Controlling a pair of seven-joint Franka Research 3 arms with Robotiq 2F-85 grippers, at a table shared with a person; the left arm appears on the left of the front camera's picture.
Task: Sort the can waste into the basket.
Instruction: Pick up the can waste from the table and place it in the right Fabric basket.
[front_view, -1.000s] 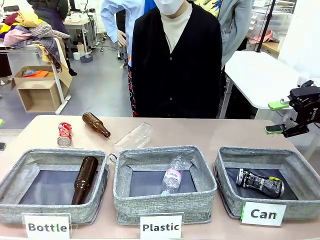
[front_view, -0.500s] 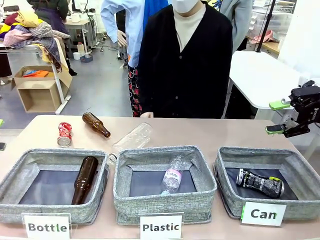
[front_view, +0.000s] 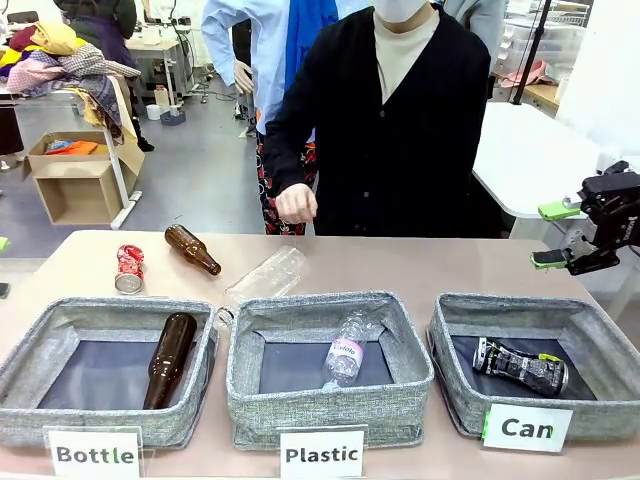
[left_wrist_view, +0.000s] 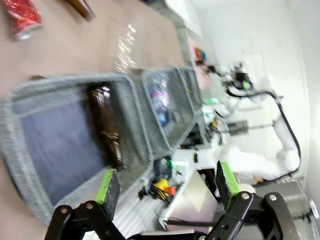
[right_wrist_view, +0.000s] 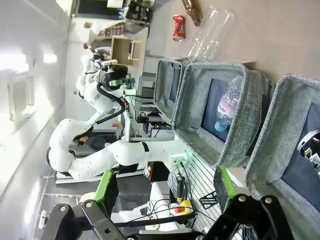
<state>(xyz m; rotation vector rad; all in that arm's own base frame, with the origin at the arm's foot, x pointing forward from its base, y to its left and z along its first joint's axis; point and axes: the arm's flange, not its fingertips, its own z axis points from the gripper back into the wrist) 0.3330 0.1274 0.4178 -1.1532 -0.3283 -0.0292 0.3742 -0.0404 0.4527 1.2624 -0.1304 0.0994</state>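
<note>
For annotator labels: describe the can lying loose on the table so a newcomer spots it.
Find the grey bin carded "Bottle", leftmost on the table. Just beyond its far rim lies the crushed red can, silver ends. Its neighbours are a brown glass bottle and a clear plastic bottle; it alone is red metal.

You have one can (front_view: 520, 367) in the rightmost basket (front_view: 520, 303); the other can (front_view: 129, 268) lies behind the leftmost bin (front_view: 110, 305).

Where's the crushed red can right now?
In the front view the crushed red can lies on the table, far left, behind the Bottle bin, left of a loose brown bottle.
</note>
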